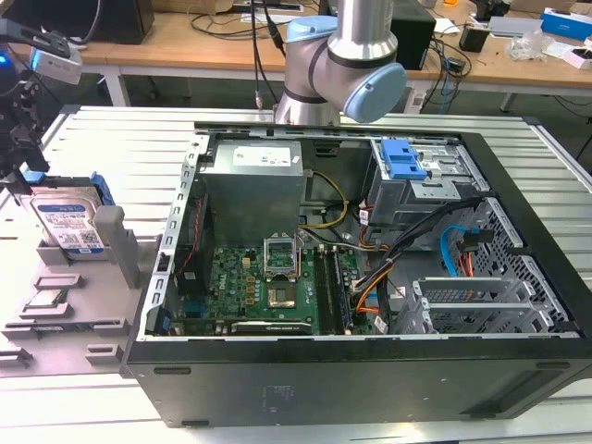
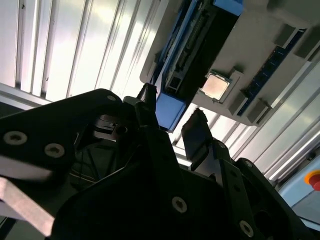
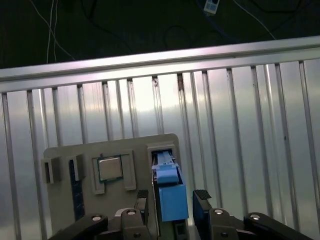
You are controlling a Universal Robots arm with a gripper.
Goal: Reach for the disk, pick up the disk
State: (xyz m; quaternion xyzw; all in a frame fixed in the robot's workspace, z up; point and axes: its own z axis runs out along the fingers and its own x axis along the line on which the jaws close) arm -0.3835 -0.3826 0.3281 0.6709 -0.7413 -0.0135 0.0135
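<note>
The reach looks all but finished, and the pick-up is not yet done. At the exterior view's left edge the gripper [image 1: 26, 162] hangs right over the disk [image 1: 67, 222]. The disk stands on edge in a slot of the grey holder [image 1: 116, 245] on the ribbed metal bench [image 1: 111, 129], just to the left of the open computer case [image 1: 370, 375] in the middle of the frame. It sits fully down in its slot, so the lift is left to do and, by my reading, the closing too.

The exterior view gives the layout and the disk's labelled face. The stance of the fingers [image 3: 143, 199] comes from both wrist views. They are spread, one on each side of the disk's blue rail [image 3: 170, 197], with slivers of gap showing, so they straddle it rather than pinch it. The wrist views also bring out a square processor chip [image 3: 110, 168] seated in the holder just beside the disk's slot.
</note>
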